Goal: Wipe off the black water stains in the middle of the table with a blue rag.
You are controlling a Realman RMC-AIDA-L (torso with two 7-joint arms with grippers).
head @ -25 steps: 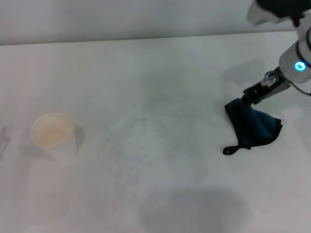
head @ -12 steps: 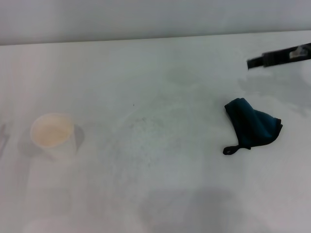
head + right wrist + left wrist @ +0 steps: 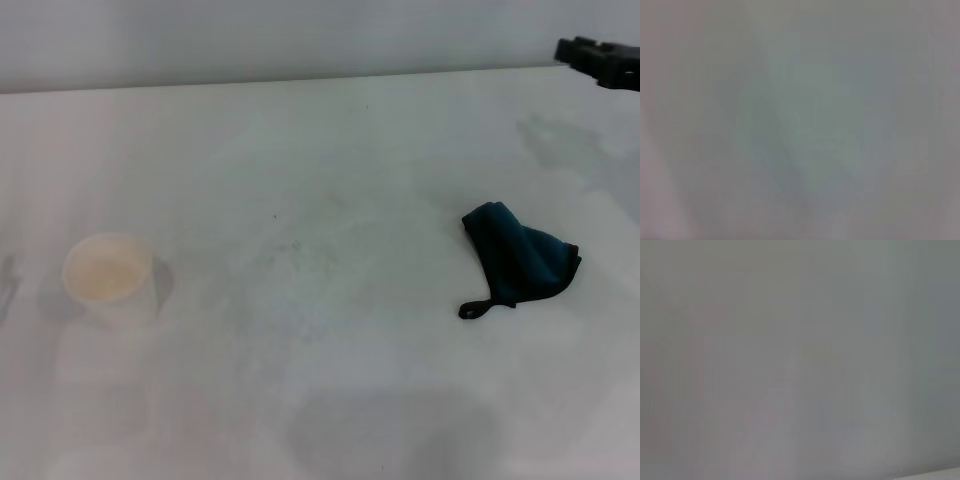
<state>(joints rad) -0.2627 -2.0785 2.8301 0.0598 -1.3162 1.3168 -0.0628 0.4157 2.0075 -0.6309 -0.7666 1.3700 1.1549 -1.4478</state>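
Note:
The blue rag (image 3: 518,262) lies crumpled on the right side of the white table (image 3: 330,400), its small black loop pointing toward the front. Nothing holds it. My right gripper (image 3: 600,58) shows only as a dark tip at the far right back corner, lifted well away from the rag. No black water stains show; the middle of the table bears only faint grey smudges and a tiny dark speck (image 3: 276,215). Both wrist views show only blank grey. My left gripper is out of view.
A white paper cup (image 3: 108,279) stands upright on the left side of the table. The table's back edge meets a pale wall along the top of the head view.
My right gripper let go of the rag, then rose and pulled back to the far right corner. The rag stayed where it was left.

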